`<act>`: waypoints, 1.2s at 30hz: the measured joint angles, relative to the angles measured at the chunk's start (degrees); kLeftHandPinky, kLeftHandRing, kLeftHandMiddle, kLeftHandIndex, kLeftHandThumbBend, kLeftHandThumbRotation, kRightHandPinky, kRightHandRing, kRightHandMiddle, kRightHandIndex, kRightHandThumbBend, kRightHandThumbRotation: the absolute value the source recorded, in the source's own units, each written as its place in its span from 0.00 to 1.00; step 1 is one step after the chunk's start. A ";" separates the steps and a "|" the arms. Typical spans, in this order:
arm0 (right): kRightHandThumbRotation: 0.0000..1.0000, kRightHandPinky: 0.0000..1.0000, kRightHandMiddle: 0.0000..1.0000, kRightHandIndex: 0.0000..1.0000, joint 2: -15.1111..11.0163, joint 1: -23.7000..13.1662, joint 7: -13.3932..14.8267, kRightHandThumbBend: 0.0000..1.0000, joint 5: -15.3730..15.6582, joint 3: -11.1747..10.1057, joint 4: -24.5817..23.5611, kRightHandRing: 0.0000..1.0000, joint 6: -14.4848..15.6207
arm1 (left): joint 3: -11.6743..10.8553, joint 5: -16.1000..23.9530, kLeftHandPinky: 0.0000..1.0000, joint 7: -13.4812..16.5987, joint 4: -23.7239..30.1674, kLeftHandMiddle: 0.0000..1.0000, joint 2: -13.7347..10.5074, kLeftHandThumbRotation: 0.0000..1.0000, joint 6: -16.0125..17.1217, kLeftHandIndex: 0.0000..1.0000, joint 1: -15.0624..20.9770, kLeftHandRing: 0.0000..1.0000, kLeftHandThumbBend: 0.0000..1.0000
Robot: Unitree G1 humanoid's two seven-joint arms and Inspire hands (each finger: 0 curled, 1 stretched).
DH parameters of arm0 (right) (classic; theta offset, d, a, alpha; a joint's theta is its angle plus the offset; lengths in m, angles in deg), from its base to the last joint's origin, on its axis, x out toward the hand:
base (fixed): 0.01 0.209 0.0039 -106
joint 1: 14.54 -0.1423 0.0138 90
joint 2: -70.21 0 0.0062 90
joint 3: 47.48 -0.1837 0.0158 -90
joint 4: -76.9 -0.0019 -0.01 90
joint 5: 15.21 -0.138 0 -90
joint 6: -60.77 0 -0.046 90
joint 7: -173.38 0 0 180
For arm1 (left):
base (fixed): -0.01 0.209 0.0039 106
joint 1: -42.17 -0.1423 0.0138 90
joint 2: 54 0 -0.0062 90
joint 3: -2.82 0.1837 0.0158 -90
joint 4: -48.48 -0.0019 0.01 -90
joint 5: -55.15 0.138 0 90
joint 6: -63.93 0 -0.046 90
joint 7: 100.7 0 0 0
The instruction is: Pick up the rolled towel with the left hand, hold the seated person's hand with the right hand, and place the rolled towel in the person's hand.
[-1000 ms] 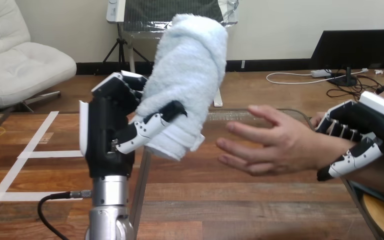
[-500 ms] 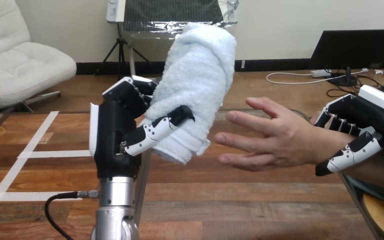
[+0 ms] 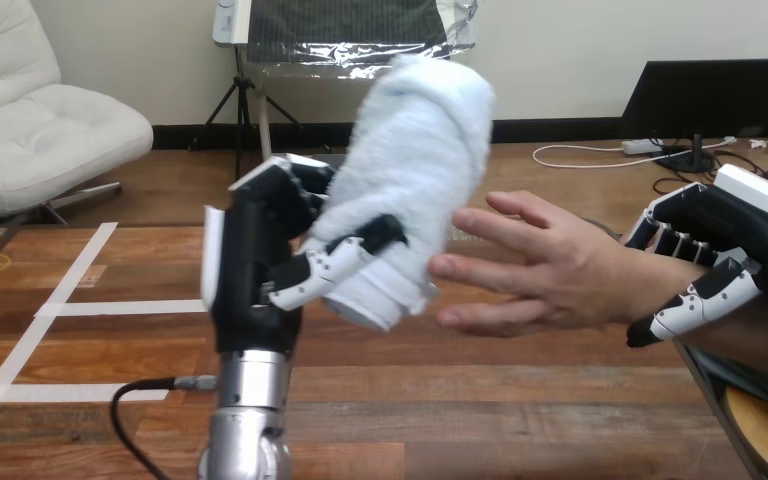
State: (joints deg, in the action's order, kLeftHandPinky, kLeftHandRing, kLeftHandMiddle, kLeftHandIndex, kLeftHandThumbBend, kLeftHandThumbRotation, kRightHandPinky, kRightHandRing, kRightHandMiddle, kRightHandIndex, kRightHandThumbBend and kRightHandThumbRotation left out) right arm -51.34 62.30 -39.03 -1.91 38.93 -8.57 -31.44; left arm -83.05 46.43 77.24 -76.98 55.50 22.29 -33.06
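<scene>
At nine o'clock of the person's hand point(image 3: 560, 275): rolled towel point(image 3: 415, 160) poised

My left hand point(image 3: 255, 270) is wrapped round the rolled towel, whose lower end is just beside the person's hand. My right hand point(image 3: 730, 250) curls round the wrist point(image 3: 645, 285) at three o'clock. I'd ease the towel toward three o'clock into the palm, loosening only once it's seated

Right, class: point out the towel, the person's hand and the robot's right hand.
towel point(image 3: 418, 170), head view, middle of the roll.
person's hand point(image 3: 565, 275), head view, middle of the hand.
right hand point(image 3: 745, 238), head view, black body below its white shell.
</scene>
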 measured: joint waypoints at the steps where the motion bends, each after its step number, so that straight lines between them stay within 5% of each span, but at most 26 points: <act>1: 0.08 0.34 0.45 0.52 0.01 -0.01 -0.02 0.91 0.00 0.02 -0.18 0.41 0.14 | 0.10 0.00 0.29 -0.05 -0.50 0.40 0.04 0.00 0.09 0.40 0.21 0.35 0.59; 17: 0.09 0.33 0.44 0.50 0.20 -0.61 -0.05 0.92 0.03 0.55 -2.13 0.40 0.95 | 1.66 -0.25 0.31 -0.68 -7.94 0.40 1.03 0.00 0.39 0.41 3.72 0.36 0.65; 36: 0.10 0.33 0.44 0.49 0.60 -1.09 -0.05 0.93 0.03 0.65 -3.42 0.40 1.84 | 0.40 -5.16 0.32 -2.24 -16.60 0.42 3.88 0.00 0.40 0.42 9.31 0.37 0.68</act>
State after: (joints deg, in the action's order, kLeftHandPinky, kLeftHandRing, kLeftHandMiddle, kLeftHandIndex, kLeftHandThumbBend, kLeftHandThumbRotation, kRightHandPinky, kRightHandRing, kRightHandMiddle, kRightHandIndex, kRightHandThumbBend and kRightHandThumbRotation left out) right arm -50.74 61.21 -39.09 -1.88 39.58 -11.99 -29.60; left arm -82.65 41.27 75.00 -93.58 59.38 22.69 -23.75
